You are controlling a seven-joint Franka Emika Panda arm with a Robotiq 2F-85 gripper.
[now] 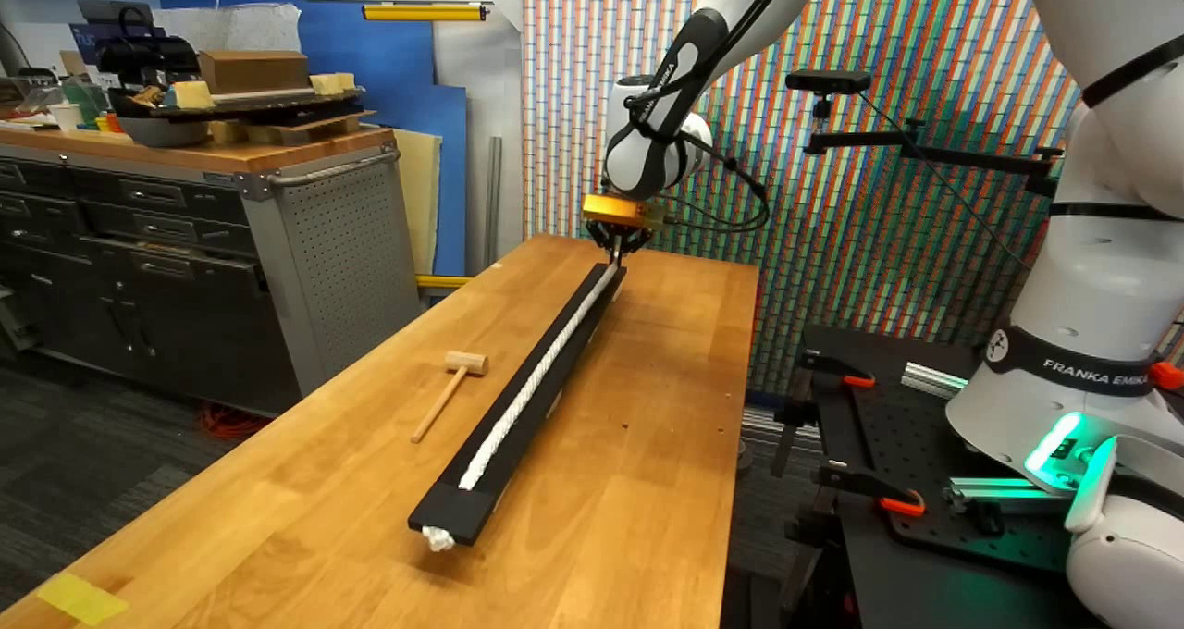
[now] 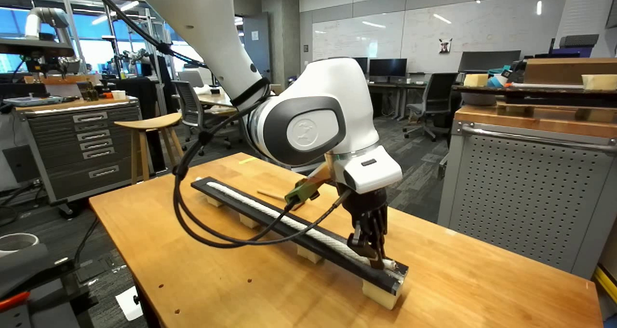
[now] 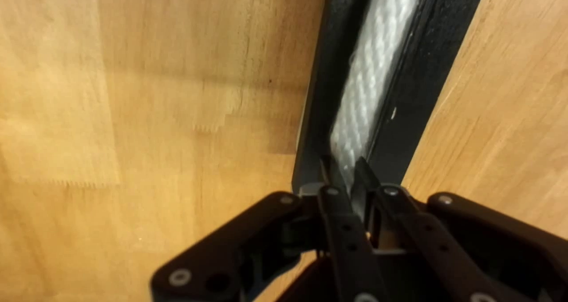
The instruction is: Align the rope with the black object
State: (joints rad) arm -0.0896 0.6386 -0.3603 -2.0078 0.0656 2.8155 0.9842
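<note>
Nearly done: rope (image 3: 370,75) runs straight along the black bar (image 1: 555,384), one end at the Robotiq gripper (image 3: 344,166)

Closest in, the gripper's two fingers (image 3: 348,231) are drawn together to about the rope's width, one on either side of it, and seem to have it pinched near its tip; how firmly cannot be told. In an exterior view a short stub of rope pokes past the fingertips, just short of the bar's end. What seems left is here: settle that stub, let go, lift clear.

From the gripper outward the white braided rope follows the middle of the bar, bedded in what looks like a groove, and it lies straight in both exterior views, so I would judge the main run of the alignment done. The bar itself is raised off the wooden tabletop (image 1: 666,481) on pale blocks (image 2: 381,294).

At the bar's opposite end the rope disappears at a plain black stretch, and a frayed white tuft (image 1: 438,538) sticks out beyond; probably it is the same rope coming through, though the link is hidden.

Beside the bar, apart from it, lies a small wooden mallet (image 1: 453,385). Farther back stand a tool cabinet (image 1: 314,268) and, across the room, a whiteboard (image 2: 482,34), neither likely to matter to the work.
</note>
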